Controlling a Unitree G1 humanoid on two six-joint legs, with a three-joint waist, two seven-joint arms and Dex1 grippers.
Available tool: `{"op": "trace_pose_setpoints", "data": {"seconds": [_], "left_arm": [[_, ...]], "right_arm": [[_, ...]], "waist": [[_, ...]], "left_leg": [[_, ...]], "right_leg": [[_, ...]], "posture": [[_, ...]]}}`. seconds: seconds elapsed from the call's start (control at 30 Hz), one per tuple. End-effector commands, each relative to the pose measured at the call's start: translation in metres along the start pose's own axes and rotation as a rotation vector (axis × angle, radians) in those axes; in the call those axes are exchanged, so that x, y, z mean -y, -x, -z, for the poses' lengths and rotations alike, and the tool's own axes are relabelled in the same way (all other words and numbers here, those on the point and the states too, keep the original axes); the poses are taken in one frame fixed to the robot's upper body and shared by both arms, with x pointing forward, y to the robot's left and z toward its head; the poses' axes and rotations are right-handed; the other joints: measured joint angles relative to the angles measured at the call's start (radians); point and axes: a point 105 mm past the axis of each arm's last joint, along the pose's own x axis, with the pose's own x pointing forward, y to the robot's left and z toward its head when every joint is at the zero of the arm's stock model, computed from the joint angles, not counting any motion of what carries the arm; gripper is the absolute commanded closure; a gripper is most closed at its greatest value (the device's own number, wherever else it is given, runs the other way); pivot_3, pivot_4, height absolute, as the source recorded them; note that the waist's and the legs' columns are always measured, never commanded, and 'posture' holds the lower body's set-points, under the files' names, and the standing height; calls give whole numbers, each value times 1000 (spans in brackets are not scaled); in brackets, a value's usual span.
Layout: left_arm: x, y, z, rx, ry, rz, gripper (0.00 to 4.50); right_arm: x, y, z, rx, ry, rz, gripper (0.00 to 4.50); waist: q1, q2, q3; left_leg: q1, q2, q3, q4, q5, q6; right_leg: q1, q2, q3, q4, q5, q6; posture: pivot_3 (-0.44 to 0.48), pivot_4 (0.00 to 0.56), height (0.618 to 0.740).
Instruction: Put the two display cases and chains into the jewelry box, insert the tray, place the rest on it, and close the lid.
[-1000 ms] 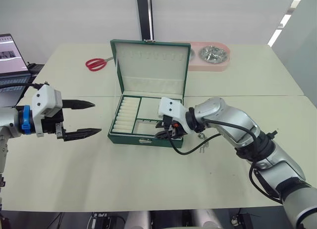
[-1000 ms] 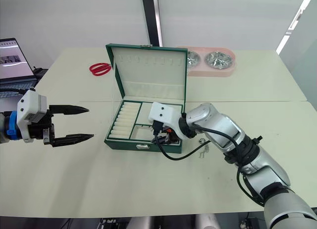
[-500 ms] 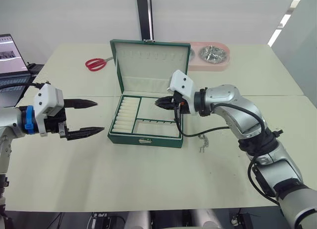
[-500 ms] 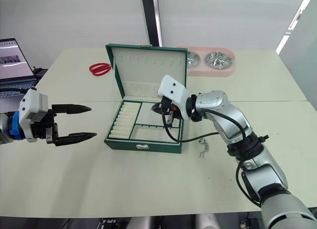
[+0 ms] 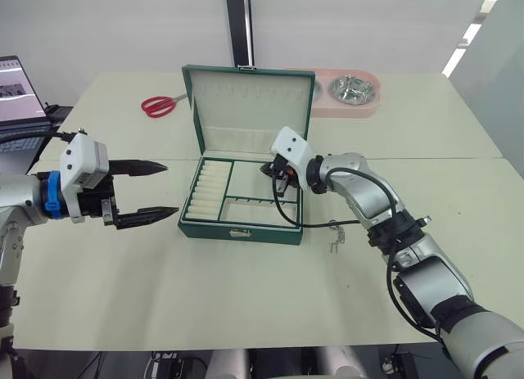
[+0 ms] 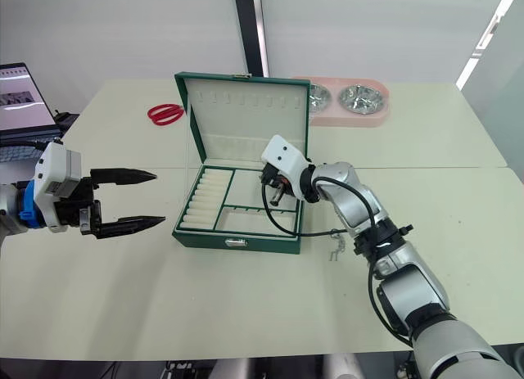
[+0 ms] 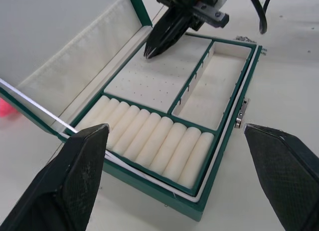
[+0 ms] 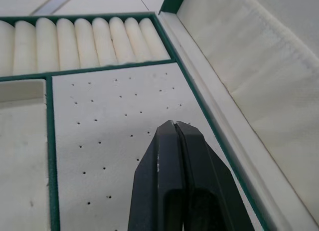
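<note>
The green jewelry box [image 5: 241,229] stands open mid-table, its lid [image 5: 250,109] upright. The cream tray [image 7: 149,146] sits in it, with ring rolls, a dotted panel and an open compartment. My right gripper [image 5: 268,169] is shut with nothing seen between its fingers [image 8: 172,141], its tip just above the dotted panel near the lid. Left of the box my left gripper [image 5: 170,187] hovers open, pointing at it. One of the chains [image 5: 334,236] lies on the table right of the box. The display cases are out of view.
Red scissors [image 5: 158,106] lie behind the box to the left. A pink stand with metal bowls [image 5: 348,92] is at the back right. A laptop [image 5: 16,97] sits at the far left edge. A cable trails from my right wrist past the box.
My right gripper moved from the box's front right compartment and now points left and only slightly down over the dotted panel at the back. My left gripper edged slightly toward the box.
</note>
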Motion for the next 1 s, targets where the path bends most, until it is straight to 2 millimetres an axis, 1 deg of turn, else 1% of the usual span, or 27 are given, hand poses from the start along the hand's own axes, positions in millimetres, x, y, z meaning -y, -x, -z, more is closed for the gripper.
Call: {"op": "trace_pose_setpoints", "data": {"seconds": [0.03,0.2,0.3,0.37,0.5,0.6,0.63,0.7,0.73,0.83,0.87,0.93,0.97,1.0], "left_arm": [[-1,1,-15,39,-47,-11,0],[0,0,-13,40,-46,-10,0],[1,0,-11,41,-42,-12,0],[1,0,-9,42,-37,-15,0],[1,-1,-5,49,-18,-29,0],[1,-1,2,32,5,-43,0],[-2,0,4,40,17,-73,0],[-7,0,5,58,32,-118,0],[-10,2,8,64,37,-161,0],[-17,7,18,56,40,-258,0],[-19,11,24,52,52,-298,0],[-21,24,44,26,111,-396,0],[-21,28,50,19,130,-426,0],[-20,34,58,6,143,-455,0]], "right_arm": [[-4,-3,2,-20,16,-14,4450],[-9,-7,25,-114,0,-20,4450],[-11,-8,23,-103,13,-21,4450],[-9,-8,16,-72,27,-6,4450],[-1,-6,-9,29,39,38,4450],[8,4,-29,109,13,93,4450],[13,14,-38,147,24,122,4450],[19,28,-47,187,48,162,4450],[22,40,-50,212,67,193,4450],[26,66,-53,260,119,256,4450],[25,78,-50,280,128,277,4450],[22,111,-31,282,138,311,4450],[20,120,-25,277,142,319,4450],[19,135,-10,246,137,339,4450]], "waist": [[0,0,0],[-1,0,0],[-1,-1,-1],[-1,-1,-1],[-3,-1,-1],[-3,-1,-1],[-1,-1,-1],[2,-1,-1],[3,-1,-1],[5,-2,-1],[5,-2,-1],[5,-2,-1],[6,-2,-1],[6,-2,-1]], "left_leg": [[0,0,0,0,0,0],[1,0,0,0,0,0],[1,0,0,0,0,0],[2,0,0,0,0,0],[2,0,0,0,0,-1],[1,0,0,0,1,-1],[1,0,0,0,1,-1],[0,0,0,0,0,-1],[-1,0,0,0,0,-1],[-1,0,-1,0,0,-1],[-1,0,-1,-1,0,-1],[-1,0,-1,-1,0,-1],[-1,0,-1,-1,0,-1],[0,0,-1,-1,0,0]], "right_leg": [[0,0,0,0,0,0],[0,0,1,0,0,0],[1,0,1,0,0,0],[1,0,1,0,0,0],[1,0,1,1,0,0],[0,0,1,1,0,0],[-1,0,1,1,0,0],[-1,0,1,1,0,0],[-1,0,1,0,0,0],[0,0,1,0,0,0],[0,0,1,-1,0,0],[0,0,1,-1,0,0],[0,0,1,-1,0,0],[1,0,1,-1,0,0]], "posture": [[0,150,740],[0,150,740],[0,150,740],[0,150,740],[0,150,740],[0,150,740],[0,150,740],[0,150,740],[0,150,740],[0,150,740],[0,150,740],[0,150,740],[0,150,740],[0,150,740]]}}
